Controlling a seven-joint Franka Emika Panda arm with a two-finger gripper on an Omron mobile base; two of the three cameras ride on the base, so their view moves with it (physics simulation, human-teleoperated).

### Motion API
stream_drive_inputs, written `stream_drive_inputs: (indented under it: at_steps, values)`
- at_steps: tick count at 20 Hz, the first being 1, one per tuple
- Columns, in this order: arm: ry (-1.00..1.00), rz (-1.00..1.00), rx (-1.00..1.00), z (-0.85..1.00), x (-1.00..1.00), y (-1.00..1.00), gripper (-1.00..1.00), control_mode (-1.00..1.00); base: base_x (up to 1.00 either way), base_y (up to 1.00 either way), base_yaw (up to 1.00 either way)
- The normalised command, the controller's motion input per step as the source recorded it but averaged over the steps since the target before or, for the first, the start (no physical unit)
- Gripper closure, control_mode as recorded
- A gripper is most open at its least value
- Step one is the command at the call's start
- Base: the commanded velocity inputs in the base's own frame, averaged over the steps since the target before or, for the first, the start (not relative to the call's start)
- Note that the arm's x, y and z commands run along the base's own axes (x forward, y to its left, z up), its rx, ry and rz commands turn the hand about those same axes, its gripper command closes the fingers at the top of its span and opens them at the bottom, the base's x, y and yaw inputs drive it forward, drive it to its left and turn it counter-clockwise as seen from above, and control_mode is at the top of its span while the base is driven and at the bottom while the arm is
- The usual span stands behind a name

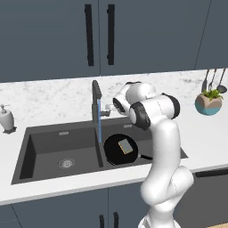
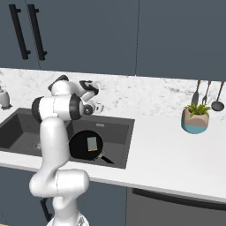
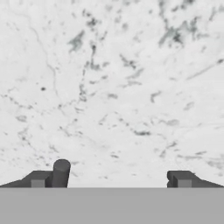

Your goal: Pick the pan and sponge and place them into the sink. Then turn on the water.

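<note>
The white bench (image 1: 53, 187) runs along the near edge, with the dark double-basin sink (image 1: 44, 153) set into it. The black pan (image 1: 116, 153) lies in the right basin, handle pointing right, and the sponge (image 1: 126, 146) rests flat inside the pan. The left basin holds nothing but its round drain (image 1: 66, 163). A thin blue stream of water (image 1: 99, 127) falls from the tall dark faucet (image 1: 96, 100) at the divider. Just right of the faucet, the hand (image 3: 118, 177) hovers with its fingertips spread wide, holding nothing, facing the marble backsplash (image 3: 113, 87). A soap dispenser (image 1: 6, 118) stands far left, a potted plant (image 1: 209, 102) far right, beneath dark cabinets (image 1: 133, 31).
</note>
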Motion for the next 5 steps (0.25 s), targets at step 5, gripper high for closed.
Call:
stream_drive_inputs:
  at_steps: [5]
  values:
    - [0.0, 0.0, 0.0, -0.01, 0.0, -0.13, -1.0, -1.0, 0.0, 0.0, 0.0]
